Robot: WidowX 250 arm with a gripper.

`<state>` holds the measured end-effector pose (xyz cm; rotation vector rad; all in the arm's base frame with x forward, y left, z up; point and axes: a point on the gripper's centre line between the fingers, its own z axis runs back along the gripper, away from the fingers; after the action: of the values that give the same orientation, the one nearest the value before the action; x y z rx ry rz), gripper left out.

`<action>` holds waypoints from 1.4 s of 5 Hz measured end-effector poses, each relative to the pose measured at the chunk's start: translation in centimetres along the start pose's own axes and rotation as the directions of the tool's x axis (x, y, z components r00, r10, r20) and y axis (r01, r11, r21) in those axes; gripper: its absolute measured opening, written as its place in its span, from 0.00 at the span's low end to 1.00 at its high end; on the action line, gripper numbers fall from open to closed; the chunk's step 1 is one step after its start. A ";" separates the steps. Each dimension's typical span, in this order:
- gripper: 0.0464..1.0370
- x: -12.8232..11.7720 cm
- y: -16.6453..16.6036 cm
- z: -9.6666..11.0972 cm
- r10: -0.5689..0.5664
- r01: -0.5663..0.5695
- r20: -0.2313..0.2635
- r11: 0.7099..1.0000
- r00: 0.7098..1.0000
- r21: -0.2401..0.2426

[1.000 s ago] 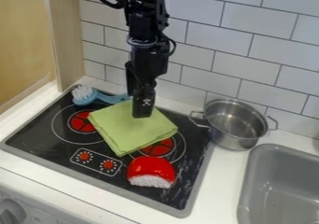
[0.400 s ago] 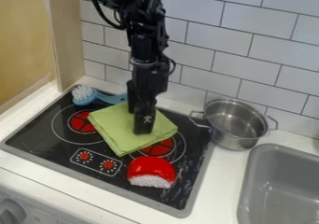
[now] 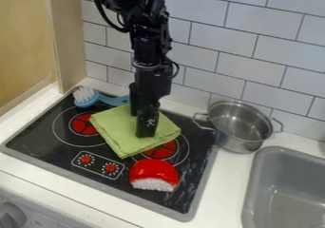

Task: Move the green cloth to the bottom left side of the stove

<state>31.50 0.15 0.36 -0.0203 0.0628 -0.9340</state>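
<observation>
The folded green cloth (image 3: 113, 132) is laid on the black stovetop (image 3: 47, 148), partly covering two red burners. The gripper (image 3: 139, 125) is lowered onto it with fingers closed. From the cloth, a blue-handled scrub brush (image 3: 94, 98) is seen at 11 o'clock, a rounded red-and-white object (image 3: 153, 172) at 5, a two-handled metal pot (image 3: 240, 125) at 3, and a grey sink (image 3: 285, 189) at 4.

Black segmented robot arm, looping black cables, white skull-like marking near tip
</observation>
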 end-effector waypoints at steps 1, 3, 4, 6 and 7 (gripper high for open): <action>0.96 -0.2 0.1 0.0 0.002 -0.002 0.006 1.000 1.000 -0.008; 0.96 -1.0 0.8 0.0 0.025 -0.025 0.010 1.000 1.000 -0.004; 0.96 -2.6 2.0 0.0 0.074 -0.074 0.008 0.997 0.997 0.008; 0.96 -5.1 2.8 -0.4 0.113 -0.114 0.021 0.993 0.993 0.027; 0.96 -6.9 2.1 -0.5 0.135 -0.135 0.025 0.991 0.991 0.018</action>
<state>29.07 6.95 0.11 -0.0090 0.0323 -0.7989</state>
